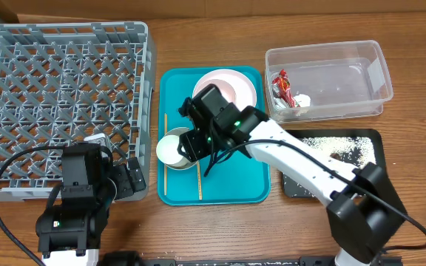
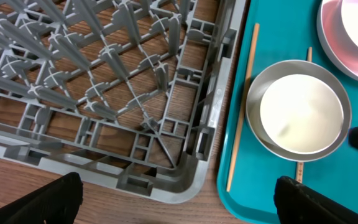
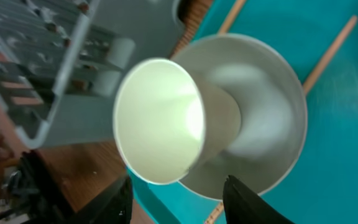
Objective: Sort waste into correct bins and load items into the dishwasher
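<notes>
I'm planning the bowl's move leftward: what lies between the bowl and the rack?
A chopstick lying on the teal tray, then the tray's rim and a thin strip of bare table. The left wrist view shows it clearest.

Bright, even light falls from above across the overhead view, and everything there is sharp. Shadows are short and soft: the large square grey plastic dish rack [image 1: 61, 103] throws a faint one onto the brown wooden table [image 1: 213, 229] along its right wall. Pale reflections streak the clear rectangular plastic tub [image 1: 346, 74].

The left wrist view is crisp on the rack's lattice, but the left gripper's fingers [image 2: 42, 199] are black, unfocused shapes. A soft sheen lies inside the small white cup [image 2: 300, 115].

The right wrist view is blurred throughout. The cup's interior glows brightly, the rack smears into grey, and the right gripper's fingers [image 3: 244, 199] are dark and out of focus.
</notes>
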Available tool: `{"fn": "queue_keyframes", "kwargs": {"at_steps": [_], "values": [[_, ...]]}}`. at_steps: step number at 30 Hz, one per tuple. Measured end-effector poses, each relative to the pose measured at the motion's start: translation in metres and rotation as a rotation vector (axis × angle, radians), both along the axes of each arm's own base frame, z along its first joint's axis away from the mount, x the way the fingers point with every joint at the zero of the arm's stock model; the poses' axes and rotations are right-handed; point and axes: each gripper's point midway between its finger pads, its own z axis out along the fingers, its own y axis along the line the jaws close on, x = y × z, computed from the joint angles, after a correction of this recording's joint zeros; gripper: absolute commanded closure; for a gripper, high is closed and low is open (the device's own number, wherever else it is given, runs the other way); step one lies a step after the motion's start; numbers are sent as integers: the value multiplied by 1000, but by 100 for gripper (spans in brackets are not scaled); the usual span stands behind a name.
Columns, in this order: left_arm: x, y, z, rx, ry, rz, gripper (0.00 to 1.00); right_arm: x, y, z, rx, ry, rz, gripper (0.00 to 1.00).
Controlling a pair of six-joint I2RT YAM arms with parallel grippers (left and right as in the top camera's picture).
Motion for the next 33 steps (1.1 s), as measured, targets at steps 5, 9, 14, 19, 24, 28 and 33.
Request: {"fn": "queue_keyframes", "kwargs": {"at_steps": [5,9,14,19,24,28,33], "values": [[0,1,0,1,0,4,0,-1,-1,-23,-49,39,-29,62],[0,1,0,1,0,4,0,-1,-2,-41,-80,69,-43,84],[0,1,0,1,0,4,0,2,-4,-45,-89,71,-58,96],[2,0,2,1,-12,3,0,5,-21,-43,-132,111,-87,96],[16,-12,11,-56,-80,-46,0,47,-55,9,-78,63,-198,96],[33,-37,23,-158,-157,-155,0,75,-100,90,80,-22,-292,96],[59,-85,44,-346,-262,-387,0,80,-135,133,243,24,-319,96]]}}
